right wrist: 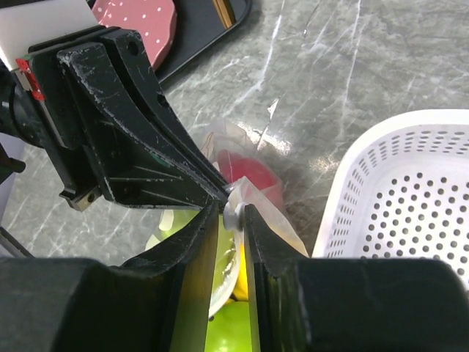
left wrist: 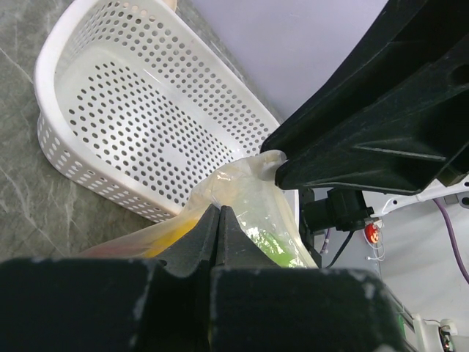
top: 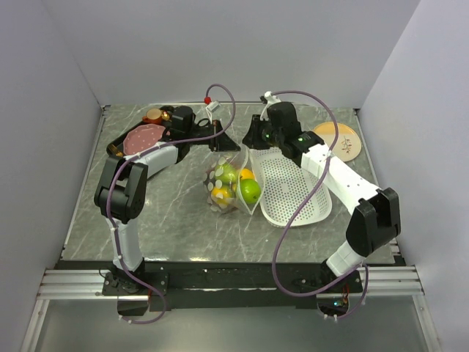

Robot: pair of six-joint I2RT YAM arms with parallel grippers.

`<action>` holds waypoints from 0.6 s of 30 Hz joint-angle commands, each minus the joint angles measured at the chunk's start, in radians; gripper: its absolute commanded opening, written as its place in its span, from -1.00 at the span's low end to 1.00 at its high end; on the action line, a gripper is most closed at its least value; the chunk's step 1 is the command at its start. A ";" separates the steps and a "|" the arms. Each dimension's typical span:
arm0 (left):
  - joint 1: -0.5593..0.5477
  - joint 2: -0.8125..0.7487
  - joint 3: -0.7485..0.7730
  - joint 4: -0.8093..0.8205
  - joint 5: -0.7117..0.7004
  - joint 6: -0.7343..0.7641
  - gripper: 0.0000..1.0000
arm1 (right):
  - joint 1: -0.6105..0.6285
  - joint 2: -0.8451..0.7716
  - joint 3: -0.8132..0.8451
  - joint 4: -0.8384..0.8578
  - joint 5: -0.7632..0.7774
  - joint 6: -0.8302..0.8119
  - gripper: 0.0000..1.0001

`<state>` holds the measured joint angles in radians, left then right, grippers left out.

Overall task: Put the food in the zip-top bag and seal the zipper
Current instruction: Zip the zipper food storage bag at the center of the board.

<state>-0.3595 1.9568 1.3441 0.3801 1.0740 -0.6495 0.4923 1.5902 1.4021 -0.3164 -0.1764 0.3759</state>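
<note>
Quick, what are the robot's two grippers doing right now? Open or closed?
Left gripper: closed, pinching the top edge of the zip-top bag.
Right gripper: partly open around the same bag's top edge.

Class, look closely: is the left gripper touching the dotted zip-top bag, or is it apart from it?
Touching. The left wrist view shows the left gripper shut, with the clear plastic of the zip-top bag pinched between its jaws.

Clear bag, white dots (green apple)
</note>
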 commanded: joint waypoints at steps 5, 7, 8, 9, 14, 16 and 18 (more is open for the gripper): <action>-0.006 -0.045 0.026 0.008 0.003 0.017 -0.99 | -0.003 0.004 0.028 0.030 -0.012 0.000 -0.36; -0.006 -0.047 0.026 0.006 0.003 0.017 -0.99 | -0.003 0.002 0.023 0.028 -0.006 -0.003 -0.42; -0.006 -0.047 0.023 0.012 0.001 0.016 -0.99 | -0.003 -0.001 0.018 0.030 -0.005 -0.003 -0.44; -0.006 -0.048 0.020 0.016 0.000 0.014 -0.99 | -0.003 -0.002 0.017 0.030 -0.003 -0.003 -0.44; -0.006 -0.047 0.020 0.011 0.000 0.016 -0.99 | -0.003 -0.007 0.009 0.026 -0.006 -0.006 -0.52; -0.006 -0.045 0.023 0.010 0.003 0.014 -0.99 | -0.003 -0.016 -0.002 0.033 -0.002 -0.005 -0.48; -0.006 -0.045 0.027 0.000 0.001 0.022 -0.99 | -0.003 -0.016 -0.003 0.028 0.006 -0.005 -0.48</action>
<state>-0.3599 1.9568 1.3441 0.3756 1.0740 -0.6476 0.4919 1.6020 1.4014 -0.3130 -0.1795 0.3763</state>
